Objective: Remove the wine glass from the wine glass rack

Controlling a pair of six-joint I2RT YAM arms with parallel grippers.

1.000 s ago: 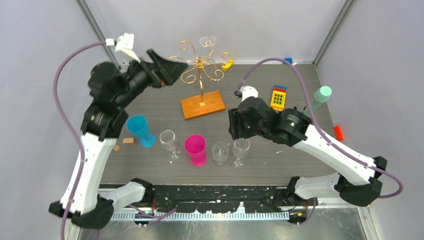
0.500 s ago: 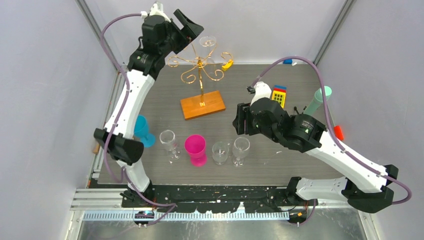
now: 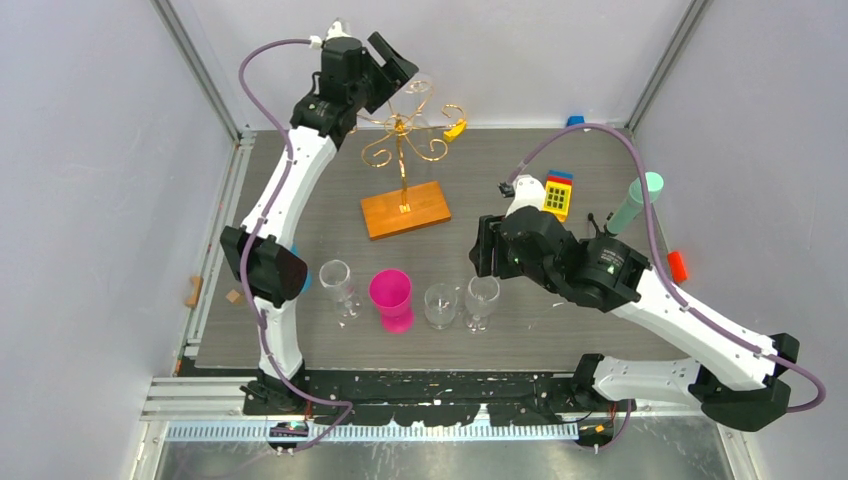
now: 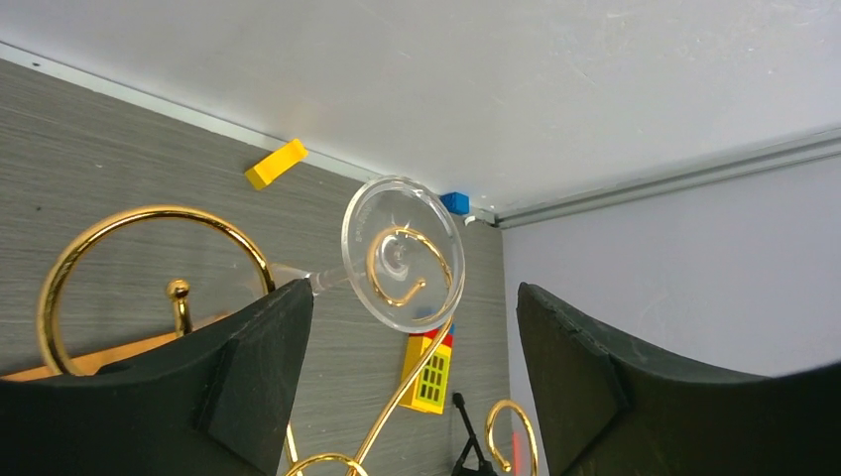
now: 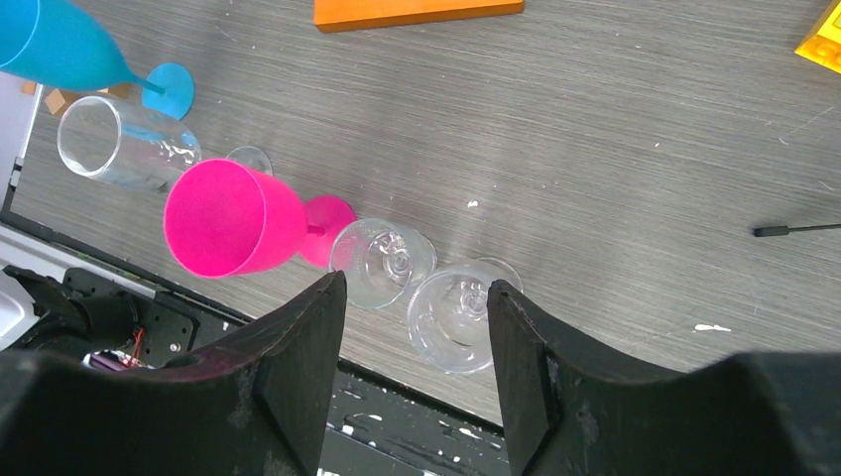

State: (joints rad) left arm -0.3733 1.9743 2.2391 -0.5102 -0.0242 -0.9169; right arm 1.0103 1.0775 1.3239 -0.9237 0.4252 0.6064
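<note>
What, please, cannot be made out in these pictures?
- Clear wine glass on the gold wire rack: left wrist view shows only foot and stem; a black finger hides the bowl.
- Blue plastic goblet: right wrist view, bowl cut off at the top-left corner.
- Orange wooden rack base: right wrist view, cut by the top edge.

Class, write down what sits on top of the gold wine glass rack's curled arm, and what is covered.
A clear wine glass rests its round foot on a curl of the rack. Its bowl is covered by a finger of the left gripper.
</note>
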